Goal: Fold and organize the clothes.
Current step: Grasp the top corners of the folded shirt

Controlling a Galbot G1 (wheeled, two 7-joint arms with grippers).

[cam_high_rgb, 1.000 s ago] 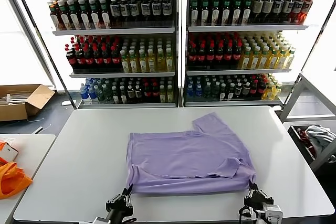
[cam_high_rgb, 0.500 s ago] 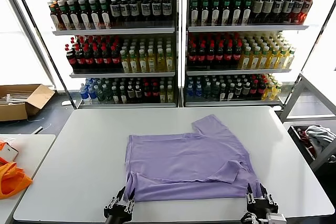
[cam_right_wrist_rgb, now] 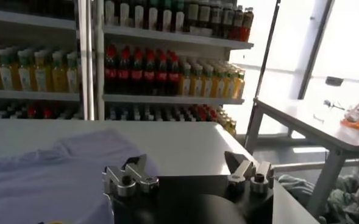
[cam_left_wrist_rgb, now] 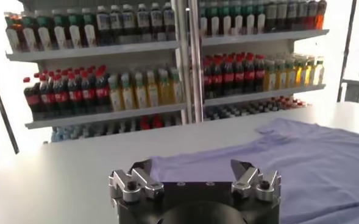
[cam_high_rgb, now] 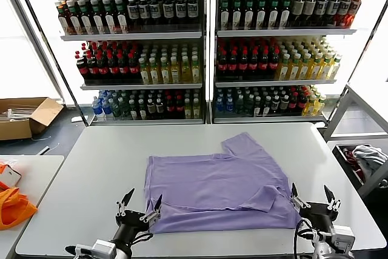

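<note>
The lavender T-shirt (cam_high_rgb: 218, 189) is lying flat on the white counter (cam_high_rgb: 91, 168), a little toward the robot's side of the middle, and both end effectors are sitting at its near hem, so the shirt is lying forward of each of them and spreading away toward the shelves of bottled drinks (cam_high_rgb: 206, 47). Its long axis is running across the counter from left to right, with one sleeve reaching out toward the far right and a small flap of fabric lying folded over near the right near corner. The left end effector (cam_high_rgb: 140, 205) is hovering just at the left near corner of the hem, with its fingers spread wide and gripping nothing; in the left wrist view the same left end effector (cam_left_wrist_rgb: 194, 181) is showing both fingers apart with purple cloth stretching beyond them. The right end effector (cam_high_rgb: 312, 197) is sitting just outside the right near corner, equally wide open and empty, and the right wrist view is showing the right end effector (cam_right_wrist_rgb: 188, 176) with the shirt off to one side rather than between its fingers. Each arm is therefore nearer its own corner, and neither appears to be touching the fabric, though contact at the left corner is hard to judge.
</note>
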